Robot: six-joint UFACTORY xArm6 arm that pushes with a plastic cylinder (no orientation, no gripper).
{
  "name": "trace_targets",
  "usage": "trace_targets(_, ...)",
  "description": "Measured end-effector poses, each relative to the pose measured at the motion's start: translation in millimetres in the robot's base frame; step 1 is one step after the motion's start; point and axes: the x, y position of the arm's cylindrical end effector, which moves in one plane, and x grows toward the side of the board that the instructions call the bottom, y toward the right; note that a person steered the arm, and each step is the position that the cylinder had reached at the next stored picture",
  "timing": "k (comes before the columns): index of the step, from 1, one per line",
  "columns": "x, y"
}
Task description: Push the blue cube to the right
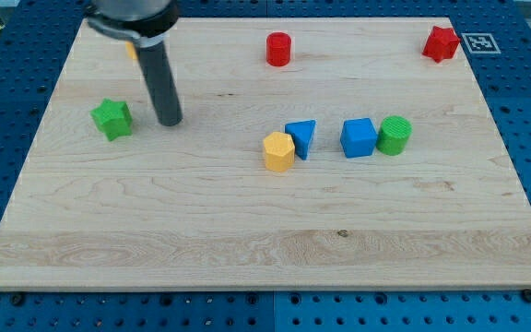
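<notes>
My tip [170, 123] carries no gripper and stands far left of the blue plastic cube [359, 137], beside the green star-shaped block [112, 119]. I should approach the cube's left face, avoiding the blue triangular block [301, 137].

No readable text or numbers; only a black-and-white square marker [477, 41] sits at the board's [247, 231] top-right corner.

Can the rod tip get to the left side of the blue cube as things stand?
Probably yes. My tip stands far to the view's left of the blue cube. The blue wedge and yellow block sit in between, but a gap shows between wedge and cube.
</notes>
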Motion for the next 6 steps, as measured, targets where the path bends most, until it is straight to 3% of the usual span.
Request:
trace_targets(3,-1,125)
trace_targets(6,61,246)
